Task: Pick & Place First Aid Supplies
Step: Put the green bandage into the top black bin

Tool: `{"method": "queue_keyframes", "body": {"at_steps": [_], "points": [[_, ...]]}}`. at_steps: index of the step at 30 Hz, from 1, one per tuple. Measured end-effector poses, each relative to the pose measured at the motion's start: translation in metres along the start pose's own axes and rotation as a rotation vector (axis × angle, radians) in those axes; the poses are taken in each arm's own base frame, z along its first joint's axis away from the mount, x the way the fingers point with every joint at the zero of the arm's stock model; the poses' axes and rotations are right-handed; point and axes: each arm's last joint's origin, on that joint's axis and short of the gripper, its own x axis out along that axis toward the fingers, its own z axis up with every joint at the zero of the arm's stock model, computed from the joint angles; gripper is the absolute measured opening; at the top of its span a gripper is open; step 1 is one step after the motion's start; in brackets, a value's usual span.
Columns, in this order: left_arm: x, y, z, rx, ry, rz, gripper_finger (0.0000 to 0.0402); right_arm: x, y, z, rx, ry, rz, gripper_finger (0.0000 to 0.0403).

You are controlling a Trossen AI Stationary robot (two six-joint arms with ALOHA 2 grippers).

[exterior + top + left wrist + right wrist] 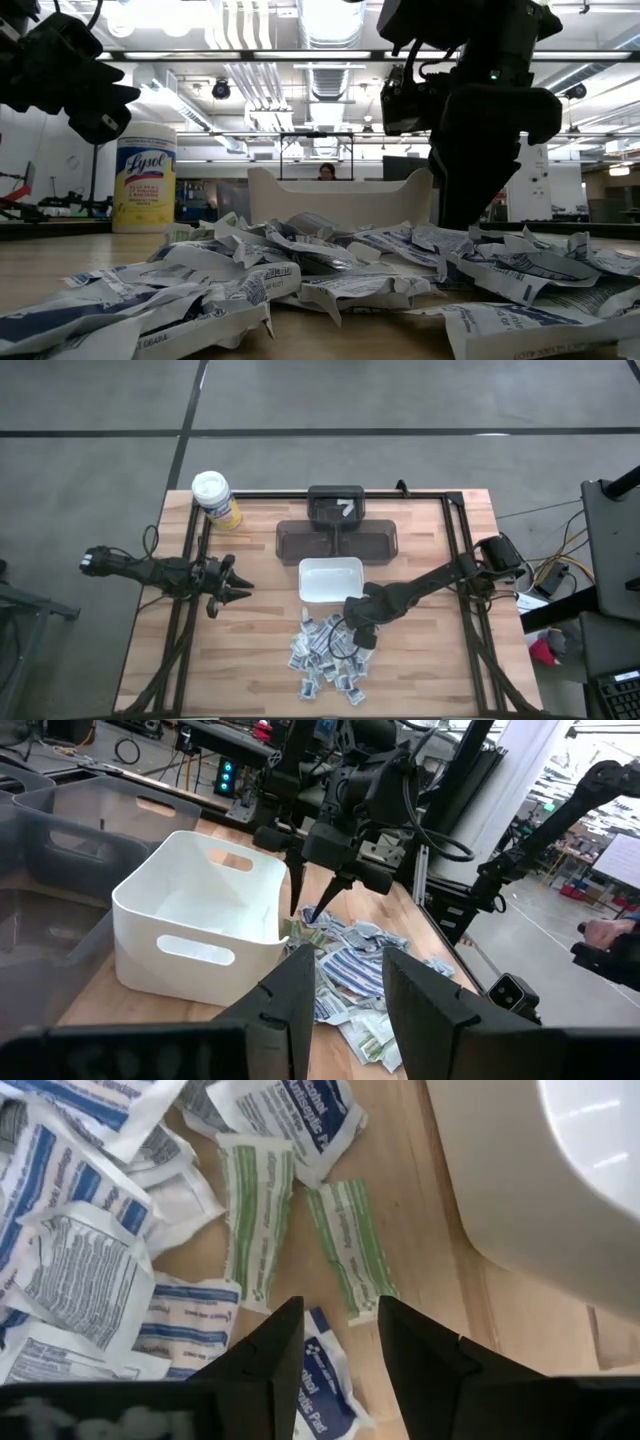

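Heaped in a loose pile of first aid packets (pixel 328 660) at about 6 o'clock on the table (pixel 250 670), just below the white dish (pixel 330 580). Right end effector (pixel 340 1335) lowered at the pile's 1 o'clock edge, beside the dish's lower right corner, fingers spread with nothing between them, tips over a blue-print packet (pixel 320 1380) and close to a green-striped packet (pixel 350 1245). Left end effector (pixel 240 588) parked at 9 o'clock above bare wood, well apart from the pile, fingers parted, pinching nothing. Yellow canister (pixel 215 500) at 11 o'clock; grey tray (pixel 337 538) at 12 o'clock.
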Motion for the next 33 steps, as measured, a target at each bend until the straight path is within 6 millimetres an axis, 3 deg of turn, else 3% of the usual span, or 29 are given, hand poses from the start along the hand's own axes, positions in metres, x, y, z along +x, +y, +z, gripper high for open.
{"method": "queue_keyframes", "body": {"at_steps": [17,33], "points": [[0.000,0.000,0.000,0.000,0.000,0.000,0.0115,0.007,-0.005,-0.004,0.043,-0.030,-0.017,0.0109],[0.000,0.000,0.000,0.000,0.000,0.000,0.0115,0.013,-0.009,-0.013,0.131,-0.032,-0.021,0.0047]]}}
